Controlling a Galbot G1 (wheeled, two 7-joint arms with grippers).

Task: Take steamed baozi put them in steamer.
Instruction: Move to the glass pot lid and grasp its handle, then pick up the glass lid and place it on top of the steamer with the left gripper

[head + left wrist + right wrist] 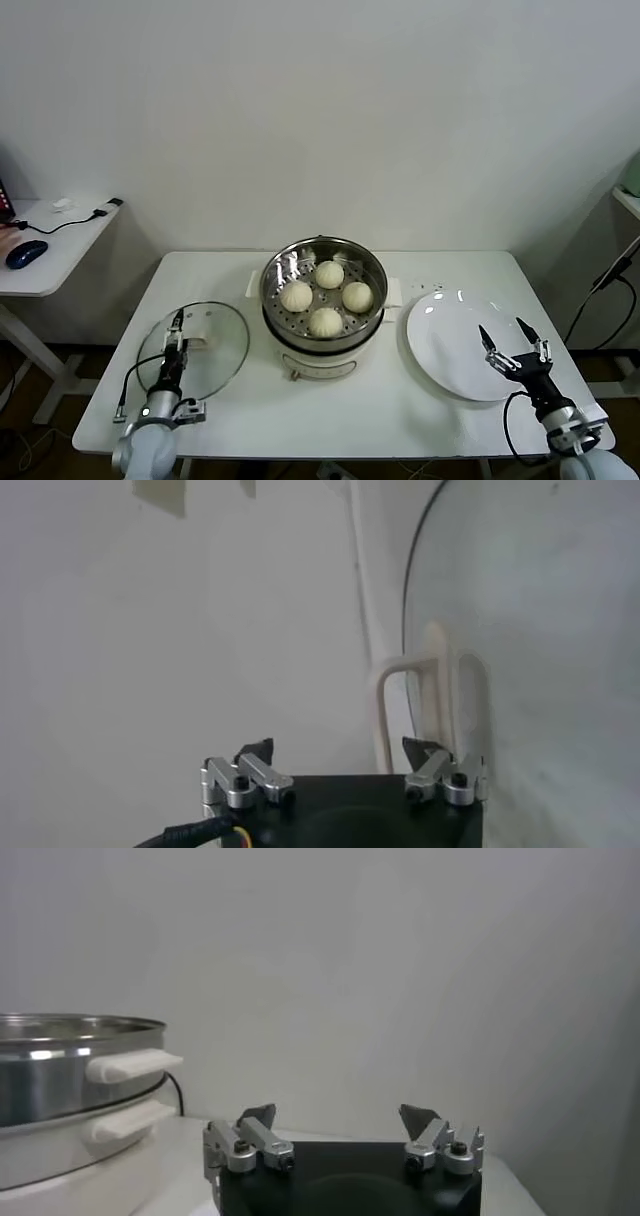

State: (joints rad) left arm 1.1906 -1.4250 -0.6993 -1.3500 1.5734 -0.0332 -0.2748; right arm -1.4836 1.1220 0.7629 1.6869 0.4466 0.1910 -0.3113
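The steamer [272,283] stands at the middle of the white table, with its lid off. Several creamy baozi lie on its perforated tray: a far one [330,274], a left one [296,296], a right one [357,296] and a near one [325,321]. My left gripper [178,333] is open and empty over the glass lid, left of the steamer; it also shows in the left wrist view [338,747]. My right gripper [507,338] is open and empty over the plate's near part; it also shows in the right wrist view [338,1113], with the steamer's wall [60,1063] off to one side.
A round glass lid [215,350] with a white handle [430,695] lies flat left of the steamer. A bare white plate [445,325] lies to its right. A side desk with a mouse [25,252] stands at far left. The wall is just behind the table.
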